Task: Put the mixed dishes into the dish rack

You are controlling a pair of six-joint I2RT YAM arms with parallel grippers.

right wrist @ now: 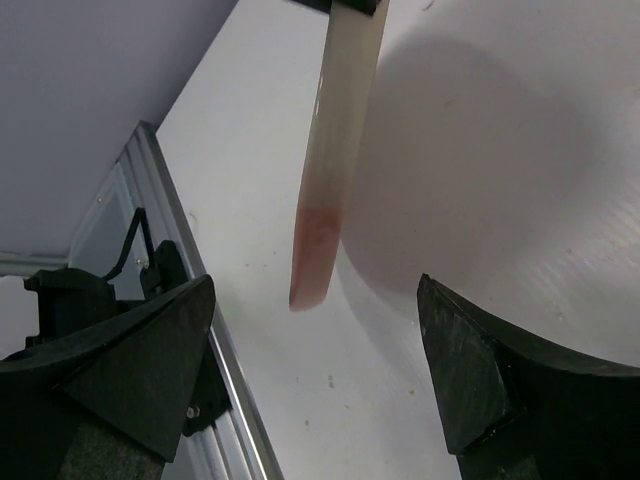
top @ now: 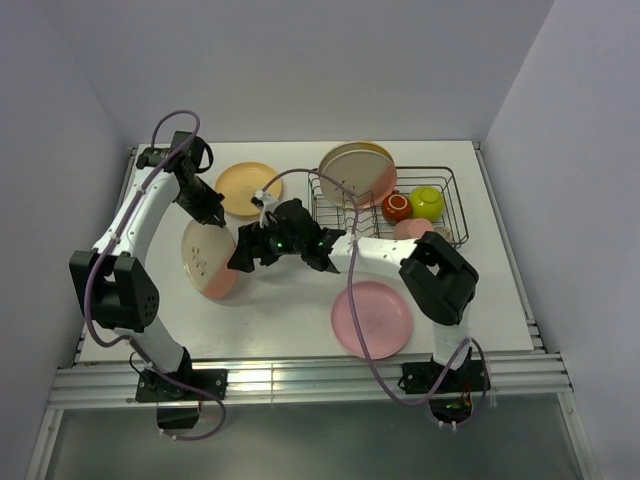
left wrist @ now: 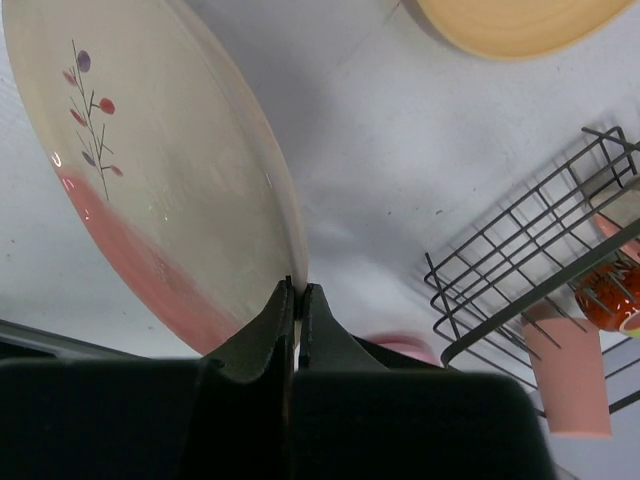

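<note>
Left of the dark wire dish rack (top: 442, 176), the left gripper (left wrist: 297, 292) is pinching a cream-and-pink round plate (left wrist: 150, 180) (sprig-patterned); the right gripper (right wrist: 316, 292) is gaping open astride its edge.

In the rack (top: 340, 208) the near left prongs stand free. A cream-pink plate (top: 357, 172) fills its far left; mug (top: 397, 206), bowl (top: 427, 202), tumbler (top: 412, 230) crowd its right. The right arm (top: 380, 255) bars its near side; a cream-pink plate (top: 208, 262) hangs left.

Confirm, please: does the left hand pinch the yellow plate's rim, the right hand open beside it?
Left wrist view: the plate is cream and pink, not yellow; the left hand pinches its rim, right hand open beside it.
</note>
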